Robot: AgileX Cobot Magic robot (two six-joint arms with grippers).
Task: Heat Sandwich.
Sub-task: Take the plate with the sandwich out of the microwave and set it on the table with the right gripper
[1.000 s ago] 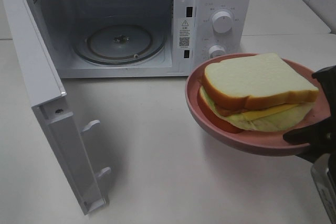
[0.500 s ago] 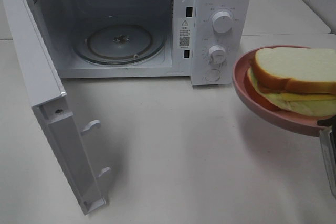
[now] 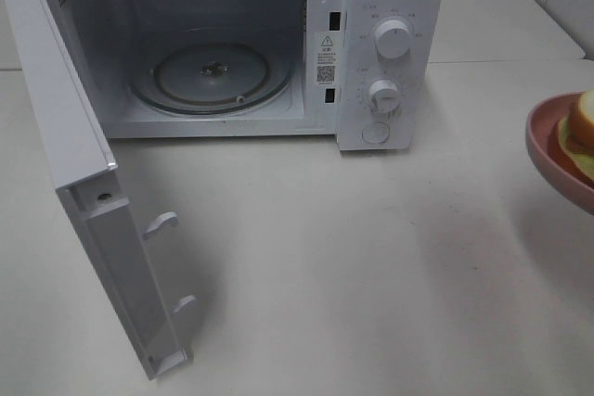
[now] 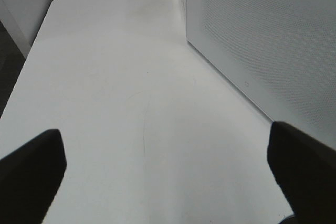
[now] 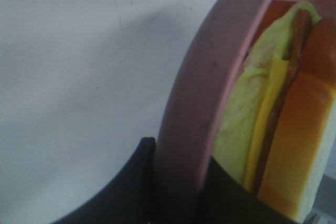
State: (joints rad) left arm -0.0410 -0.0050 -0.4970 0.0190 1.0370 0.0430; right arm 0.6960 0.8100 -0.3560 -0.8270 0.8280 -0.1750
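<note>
Right claw (image 5: 176,182) pinches my pink plate's rim (image 5: 210,87), sandwich (image 5: 273,129) on it — at 3 o'clock, far from the microwave (image 3: 390,6). Door (image 3: 83,192) open, turntable (image 3: 212,71) bare; the plate is moving away from it. Only the high view shows that. Left claw (image 4: 168,166) spread, empty over table (image 4: 121,93).

One microwave (image 3: 232,44), one plate (image 3: 555,150), one sandwich (image 3: 580,136).

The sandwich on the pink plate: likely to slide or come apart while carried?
Probably somewhat. The sandwich lies loose on the pink plate, which the right gripper clamps only by the rim. Its stacked layers look unfastened, so tilting could shift them.
</note>
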